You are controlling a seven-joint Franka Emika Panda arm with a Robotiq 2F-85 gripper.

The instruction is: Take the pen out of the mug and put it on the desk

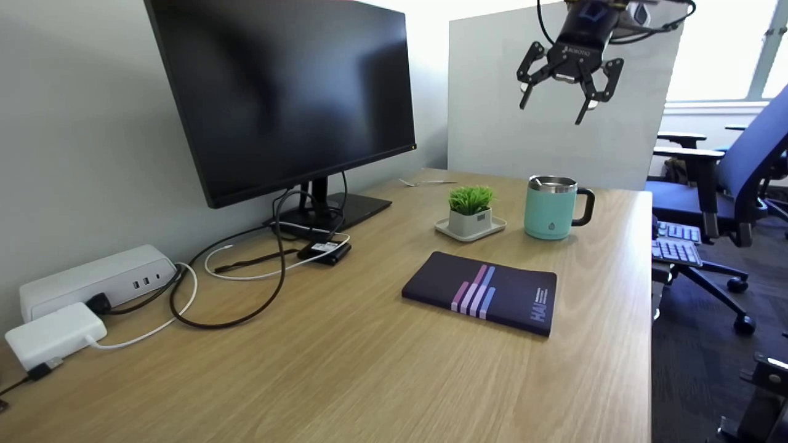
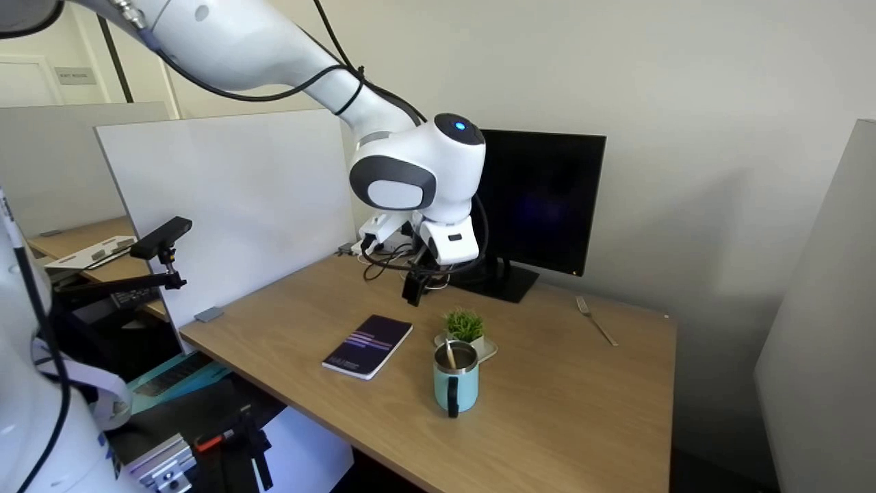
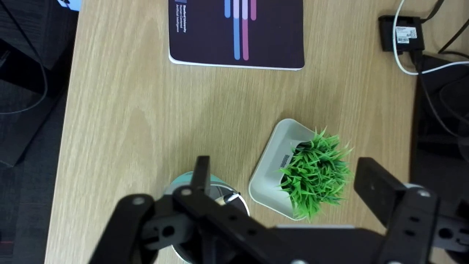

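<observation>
Your Robotiq gripper (image 1: 551, 114) hangs well above the desk (image 1: 345, 357), fingers (image 3: 200, 175) spread really wide, and you've got nothing between them. The mint-green travel mug (image 1: 550, 210) stands upright down below your fingers; in the wrist view, the finger on the picture's left covers a good chunk of it. The pen (image 2: 450, 355) is in that mug, leaning, top end up around the rim, so it's way under your fingertips and not touching them. Can't make out its lower end inside.

Look between your fingers in the wrist view and you get the little green plant (image 3: 318, 176) in its white pot (image 1: 470, 223), on a pale tray (image 3: 263, 185) near the mug, also well below. The dark Stanford HAI notebook (image 3: 238, 40) lies flat out past your fingertips, toward the top of that view. In an exterior view there's a fork (image 2: 595, 320) on the desk, off to the picture's right of your fingers. In an exterior view the black monitor (image 1: 295, 92) stands to the picture's left of them.
</observation>
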